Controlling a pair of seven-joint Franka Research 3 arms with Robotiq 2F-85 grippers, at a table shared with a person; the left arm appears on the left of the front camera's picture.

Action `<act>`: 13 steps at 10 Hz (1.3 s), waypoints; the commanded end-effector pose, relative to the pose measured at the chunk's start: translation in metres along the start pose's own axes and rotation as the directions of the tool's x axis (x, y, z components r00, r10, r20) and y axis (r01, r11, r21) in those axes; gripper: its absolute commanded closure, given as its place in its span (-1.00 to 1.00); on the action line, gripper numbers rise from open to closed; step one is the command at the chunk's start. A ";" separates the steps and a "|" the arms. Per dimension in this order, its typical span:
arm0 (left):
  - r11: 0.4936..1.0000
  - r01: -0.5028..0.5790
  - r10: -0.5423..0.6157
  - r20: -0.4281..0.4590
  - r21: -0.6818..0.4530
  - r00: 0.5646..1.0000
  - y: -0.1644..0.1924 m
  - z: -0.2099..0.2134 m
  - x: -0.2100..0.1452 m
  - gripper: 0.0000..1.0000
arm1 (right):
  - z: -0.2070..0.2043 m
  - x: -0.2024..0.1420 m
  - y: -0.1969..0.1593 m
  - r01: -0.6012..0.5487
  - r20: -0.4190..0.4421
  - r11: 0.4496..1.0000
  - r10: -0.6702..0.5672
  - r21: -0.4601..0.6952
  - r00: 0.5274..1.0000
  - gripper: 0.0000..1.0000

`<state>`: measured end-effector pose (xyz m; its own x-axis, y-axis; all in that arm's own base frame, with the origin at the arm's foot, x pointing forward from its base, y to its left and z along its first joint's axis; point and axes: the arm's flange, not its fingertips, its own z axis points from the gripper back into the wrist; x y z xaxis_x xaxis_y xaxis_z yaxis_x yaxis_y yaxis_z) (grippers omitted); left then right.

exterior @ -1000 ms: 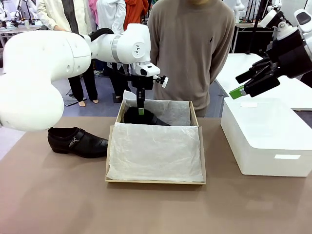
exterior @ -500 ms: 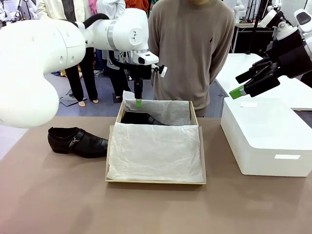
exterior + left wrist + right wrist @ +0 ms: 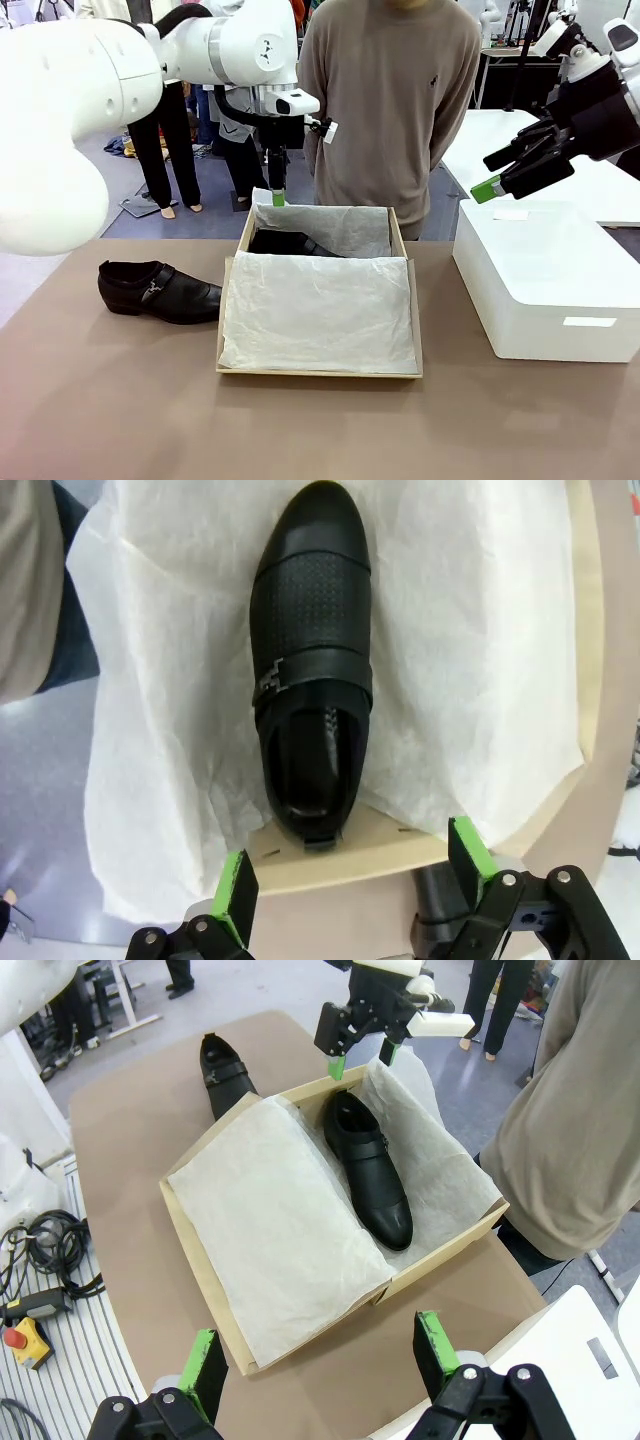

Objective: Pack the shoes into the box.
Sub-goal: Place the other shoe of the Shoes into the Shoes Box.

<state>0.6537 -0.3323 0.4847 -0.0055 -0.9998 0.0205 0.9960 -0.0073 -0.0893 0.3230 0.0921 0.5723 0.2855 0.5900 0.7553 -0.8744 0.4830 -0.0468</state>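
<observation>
one shoe (image 3: 310,680) in the box (image 3: 320,374) by its far wall, second shoe (image 3: 160,291) on the table (image 3: 120,420) left of it

One shoe (image 3: 310,680) is black leather. Its toe is smooth and shiny, and the middle part has tiny dots pressed in. A small metal buckle (image 3: 270,678) shines on its strap. The other shoe (image 3: 160,290) is the same shiny black. The counter (image 3: 120,400) is brown, flat and dull. The box (image 3: 318,374) is plain tan cardboard, and the white paper (image 3: 320,310) in it is thin and crinkly. The big white box (image 3: 545,290) looks like smooth plastic. The left tool (image 3: 352,865) is hard and black with green pads (image 3: 238,885). The person's sweater (image 3: 390,100) is soft cloth.
</observation>
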 end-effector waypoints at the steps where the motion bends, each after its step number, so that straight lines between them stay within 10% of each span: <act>1: 1.000 0.002 -0.001 -0.006 0.016 1.000 0.000 0.001 0.002 -1.00 | -0.001 0.001 -0.002 -0.008 0.019 1.000 0.008 0.013 1.000 -1.00; 7: 1.000 0.005 -0.005 0.001 0.002 1.000 0.000 -0.003 0.004 -1.00 | -0.001 0.001 -0.002 -0.008 0.019 1.000 0.008 0.013 1.000 -1.00; 13: 0.996 -0.011 0.014 -0.042 0.083 0.999 -0.077 0.026 -0.078 -1.00 | -0.001 0.001 -0.002 -0.008 0.019 1.000 0.008 0.013 1.000 -1.00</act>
<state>0.6191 -0.2829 0.5335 0.0171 -0.9997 -0.0160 0.9992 0.0177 -0.0372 0.3229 0.0921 0.5724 0.2854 0.5900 0.7553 -0.8743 0.4830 -0.0470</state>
